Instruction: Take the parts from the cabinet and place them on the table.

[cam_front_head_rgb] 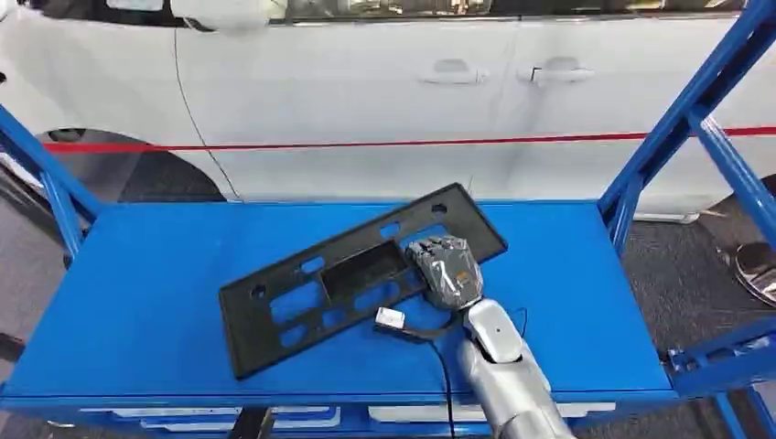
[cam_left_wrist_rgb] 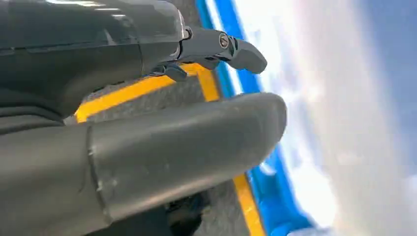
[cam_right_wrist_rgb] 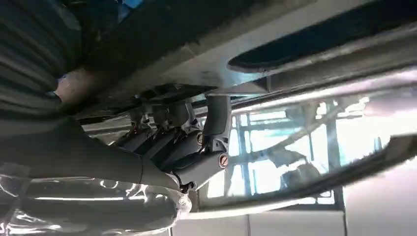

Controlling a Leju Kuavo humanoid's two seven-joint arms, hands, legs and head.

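A long black plastic part [cam_front_head_rgb: 348, 274] with several cut-outs lies slantwise on the blue shelf top [cam_front_head_rgb: 137, 302]. My right hand [cam_front_head_rgb: 446, 267] sits over its right half, coming in from the front edge on the silver arm. In the right wrist view the dark fingers [cam_right_wrist_rgb: 182, 142] are curled up against the edge of the black part [cam_right_wrist_rgb: 246, 44] and grip it. My left hand [cam_left_wrist_rgb: 196, 98] hangs low beside the blue frame, over grey floor with a yellow line. Its thumb and fingers are apart and hold nothing.
A white car [cam_front_head_rgb: 366, 91] stands close behind the shelf. Slanted blue frame struts rise at the right [cam_front_head_rgb: 677, 128] and left [cam_front_head_rgb: 46, 174]. A small white tag [cam_front_head_rgb: 390, 318] on a black cable lies by my right wrist. Bare blue surface lies to both sides of the part.
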